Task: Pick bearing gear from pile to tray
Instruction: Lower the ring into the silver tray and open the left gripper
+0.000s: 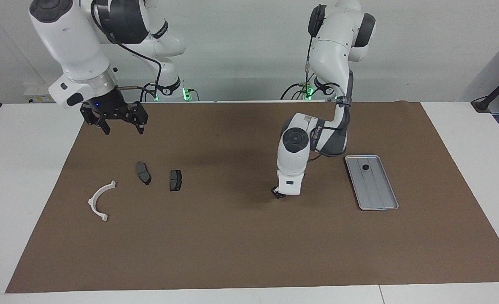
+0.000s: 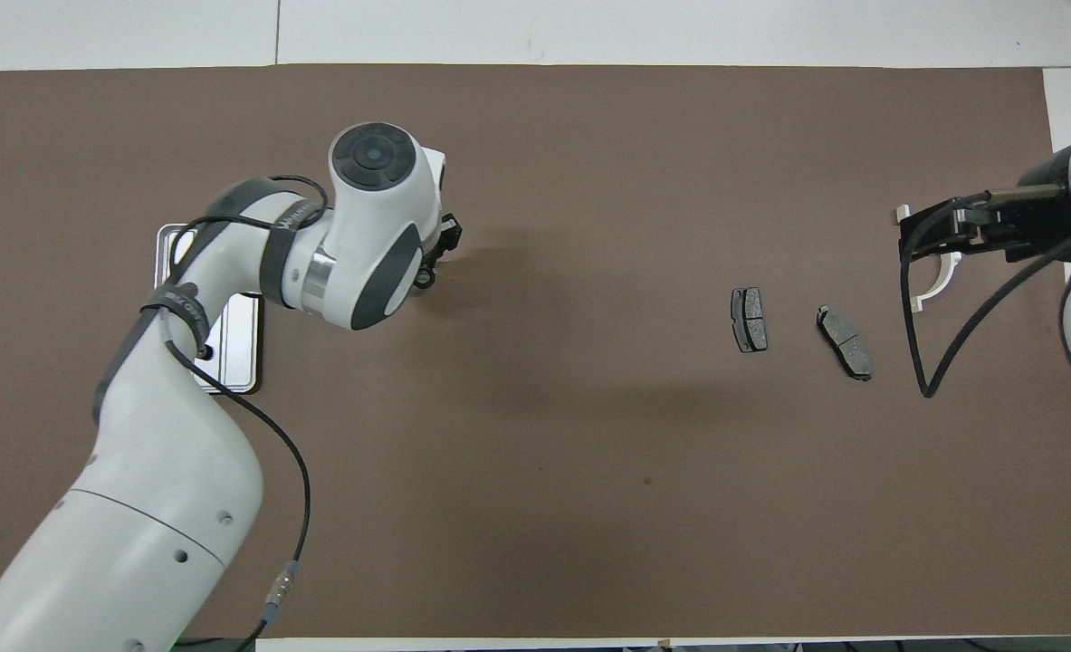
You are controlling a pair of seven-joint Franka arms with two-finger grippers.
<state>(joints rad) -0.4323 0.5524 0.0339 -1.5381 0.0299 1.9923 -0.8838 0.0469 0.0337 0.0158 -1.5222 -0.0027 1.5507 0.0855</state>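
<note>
Brown matting (image 1: 241, 236) covered most of the white table (image 1: 17, 190) and carried everything else. Bent low over the mat's middle, the left arm (image 1: 293, 156) reached down with its wrist nearly vertical; the left gripper (image 1: 278, 194) sat just above or on the mat, and whether its fingers were apart or together could not be told, the facing view showing only a dark tip and the overhead view hiding most of it under the wrist. Raised at its own end, the right arm (image 1: 70, 50) was moving, the right gripper (image 1: 113, 120) hanging with its fingers spread apart and nothing between them; from overhead it covered part of the white half-ring bracket (image 1: 101, 200), which the facing view showed lying whole and untouched. At the left arm's end lay the tray (image 1: 378, 198), largely masked by the forearm from overhead. Two brake pads (image 1: 143, 172) (image 1: 175, 180) lay beside each other, apart, near the bracket. One small black ring (image 1: 365, 167) rested in the tray, toward its end nearer the robots.
</note>
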